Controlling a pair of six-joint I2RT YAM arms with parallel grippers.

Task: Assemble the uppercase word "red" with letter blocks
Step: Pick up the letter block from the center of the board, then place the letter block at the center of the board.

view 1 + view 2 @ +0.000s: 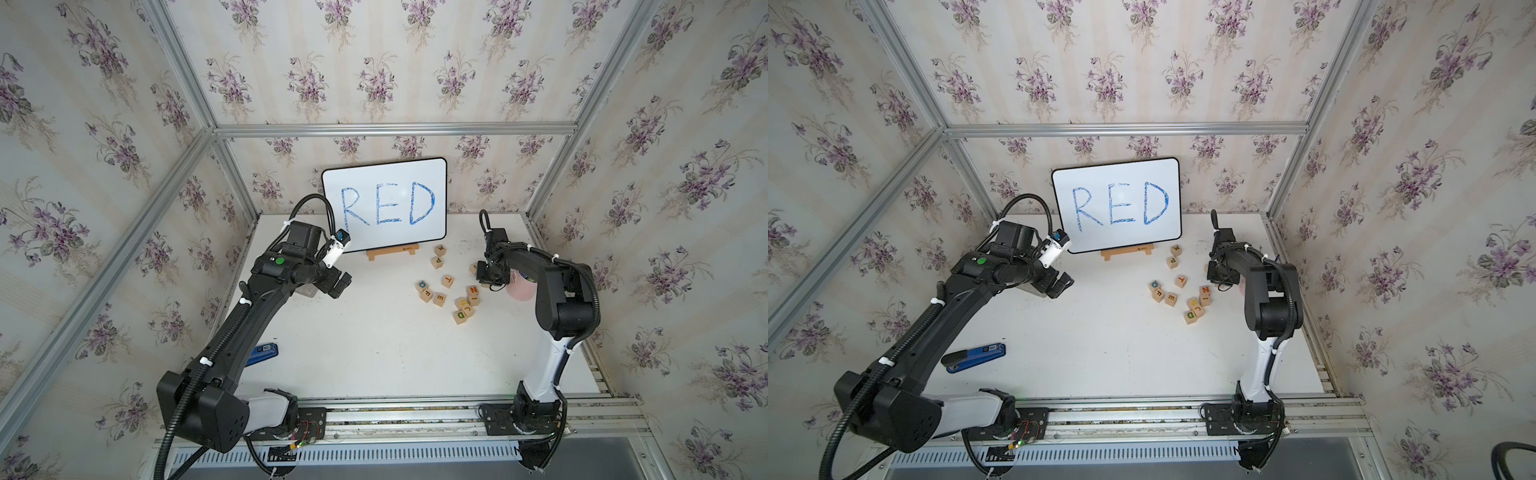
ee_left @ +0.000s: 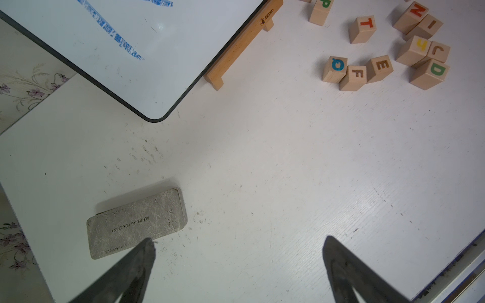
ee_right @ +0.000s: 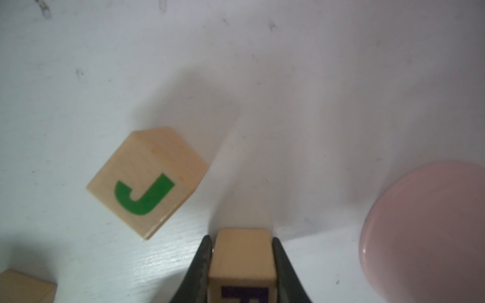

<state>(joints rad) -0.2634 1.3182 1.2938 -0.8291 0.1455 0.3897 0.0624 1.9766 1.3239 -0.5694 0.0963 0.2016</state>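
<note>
One light-wood block (image 3: pixel 242 257) with a dark, half-hidden letter sits pinched between the right tool's (image 3: pixel 241 238) jaws. Just ahead of that tool lies a green J block (image 3: pixel 147 181), with a pink round thing (image 3: pixel 425 230) beside the tool. The left tool (image 2: pixel 239 238) gapes wide and empty, the E block (image 2: pixel 381 67) and D block (image 2: pixel 430 73) well ahead of it.

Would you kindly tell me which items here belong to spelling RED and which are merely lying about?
Job: dark-lettered block in the right gripper, E block, D block.
Lying about: green J block, Q block, F block, T block, eraser, blue stapler, round pink object.
</note>
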